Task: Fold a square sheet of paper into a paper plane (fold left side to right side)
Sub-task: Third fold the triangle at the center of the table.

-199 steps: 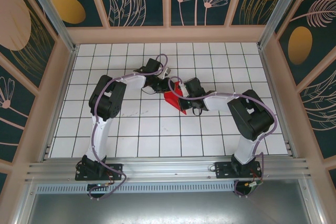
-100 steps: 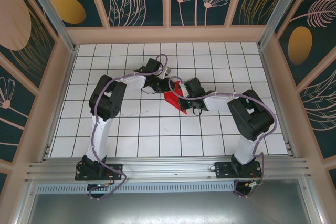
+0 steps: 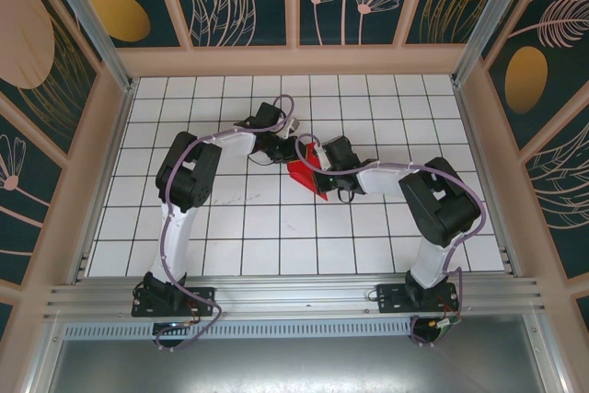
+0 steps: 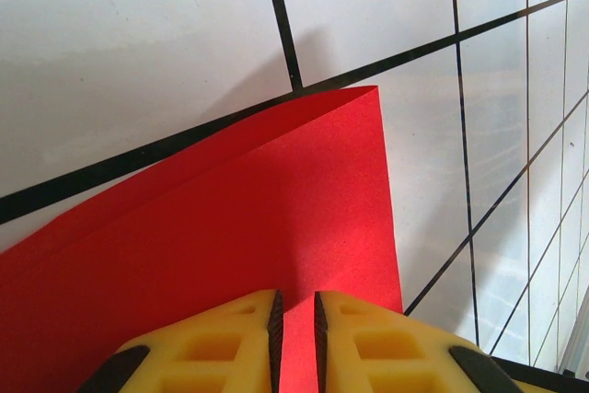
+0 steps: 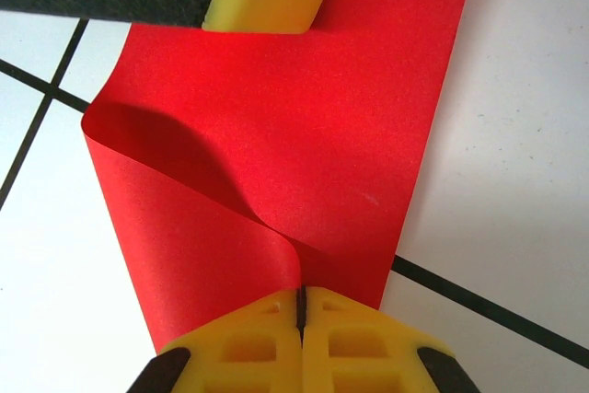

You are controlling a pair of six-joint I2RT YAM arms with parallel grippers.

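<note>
The right gripper (image 5: 301, 299) has its jaws fully closed on the thin bright red square sheet of paper (image 5: 313, 126), just where one layer curls over loosely. The left gripper (image 4: 294, 310) sits at the sheet's far-left end, with its jaws a thin slit apart. Whether it pinches or only presses cannot be told. The sheet lies in the middle of the white tiled table (image 5: 525, 117). The side-to-side fold seems in hand but is not yet flat. The next move probably calls for pressing the curl into a sharp crease.

Top external: mounted high, tabletop (image 3: 276, 236) viewed steeply downward. Wrist views: held close behind own fingers (image 4: 221, 347); the square sheet of paper (image 5: 304, 135) shared by all.
</note>
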